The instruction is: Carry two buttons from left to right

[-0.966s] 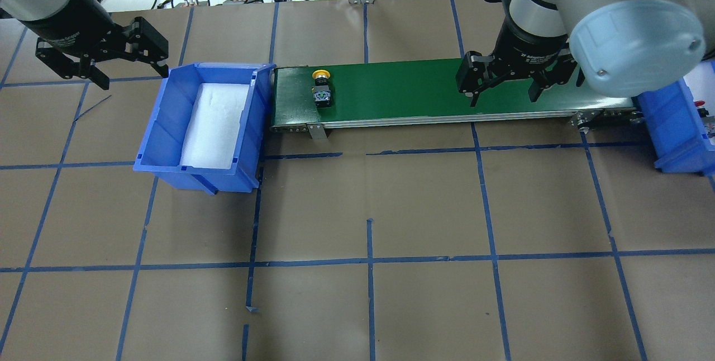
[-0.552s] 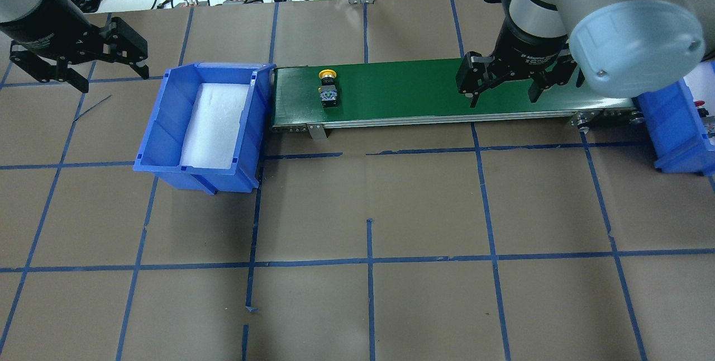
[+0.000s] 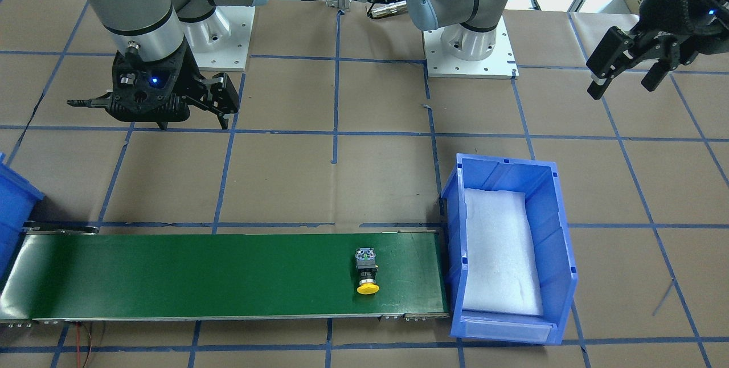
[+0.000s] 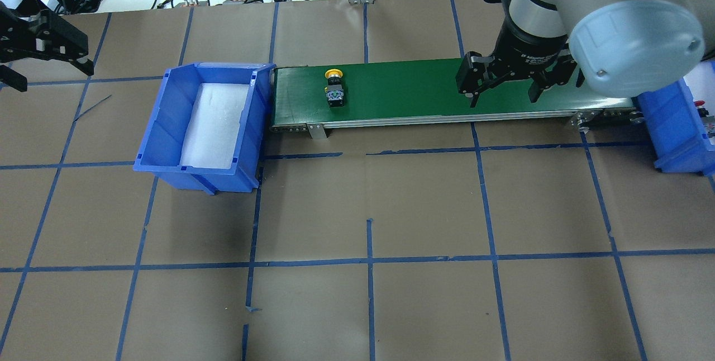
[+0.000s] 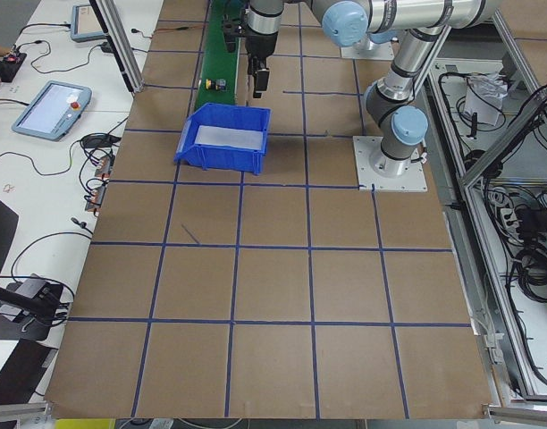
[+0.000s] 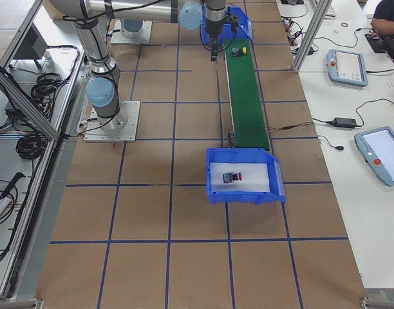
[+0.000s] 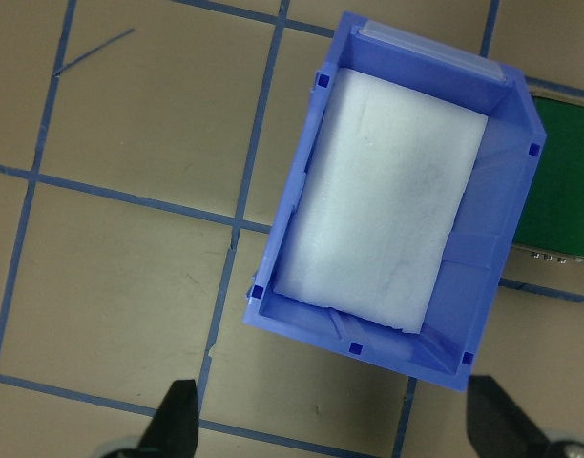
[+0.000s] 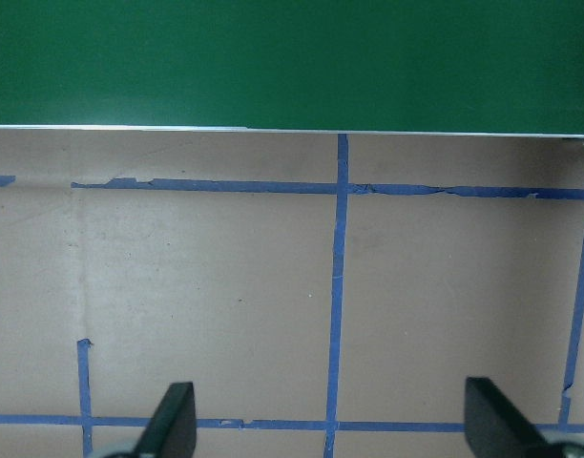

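The yellow button [image 4: 335, 90] lies on its side on the green conveyor belt [image 4: 408, 87], close to the belt's left end and roughly midway between its long edges. Its long axis runs across the belt, square to the belt's length; the yellow cap points to the far long edge, away from the robot, and the black-grey body points back toward the near edge.

The red button [image 6: 230, 177] also lies on its side, on the white pad inside the right bin [image 6: 245, 196] off the belt's right end. It sits nearer the wall on the robot's side, with its cap pointing away from the robot; it is too small to tell more.

The right gripper [image 4: 504, 98] hangs over the worktop on the robot's side of the belt, near mid-length, jaws wide apart and holding nothing; the yellow button is well apart from it, less than half the belt's length away to the left.

The left gripper [image 3: 622, 88] is high over the worktop near the left bin, on the robot's side, fingers spread and holding nothing. The left bin [image 4: 162, 132], lined with white foam [image 4: 215, 120], stands against the belt's left end.
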`<action>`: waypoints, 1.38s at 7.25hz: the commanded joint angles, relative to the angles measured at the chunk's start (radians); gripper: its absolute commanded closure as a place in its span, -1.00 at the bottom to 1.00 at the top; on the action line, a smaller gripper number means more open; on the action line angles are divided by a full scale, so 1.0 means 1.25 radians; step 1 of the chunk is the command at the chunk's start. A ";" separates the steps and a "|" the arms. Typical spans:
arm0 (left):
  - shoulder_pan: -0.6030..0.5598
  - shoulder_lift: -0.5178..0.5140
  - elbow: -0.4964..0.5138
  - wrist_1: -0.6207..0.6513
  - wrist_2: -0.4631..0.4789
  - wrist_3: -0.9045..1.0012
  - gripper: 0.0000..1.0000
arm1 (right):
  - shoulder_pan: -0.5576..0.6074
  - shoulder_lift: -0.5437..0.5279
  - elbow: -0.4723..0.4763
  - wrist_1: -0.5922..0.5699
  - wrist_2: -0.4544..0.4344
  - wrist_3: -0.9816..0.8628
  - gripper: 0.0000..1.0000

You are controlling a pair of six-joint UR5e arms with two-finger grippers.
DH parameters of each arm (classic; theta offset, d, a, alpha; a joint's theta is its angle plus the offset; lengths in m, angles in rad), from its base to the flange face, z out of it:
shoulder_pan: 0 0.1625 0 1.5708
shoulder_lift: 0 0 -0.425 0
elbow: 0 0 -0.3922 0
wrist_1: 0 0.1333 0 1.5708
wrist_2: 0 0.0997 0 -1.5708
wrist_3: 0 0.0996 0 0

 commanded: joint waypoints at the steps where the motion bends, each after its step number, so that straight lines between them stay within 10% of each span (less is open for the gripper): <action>1: -0.044 -0.014 0.011 -0.030 -0.005 -0.085 -1.00 | 0.000 0.000 0.000 0.001 -0.003 -0.001 -1.00; 6: -0.327 -0.099 -0.002 0.018 -0.014 -0.278 -1.00 | 0.000 0.000 0.001 0.002 -0.006 -0.002 -1.00; 10: -0.335 -0.148 -0.022 0.072 -0.011 -0.296 -1.00 | 0.000 -0.001 0.001 0.003 -0.005 -0.002 -1.00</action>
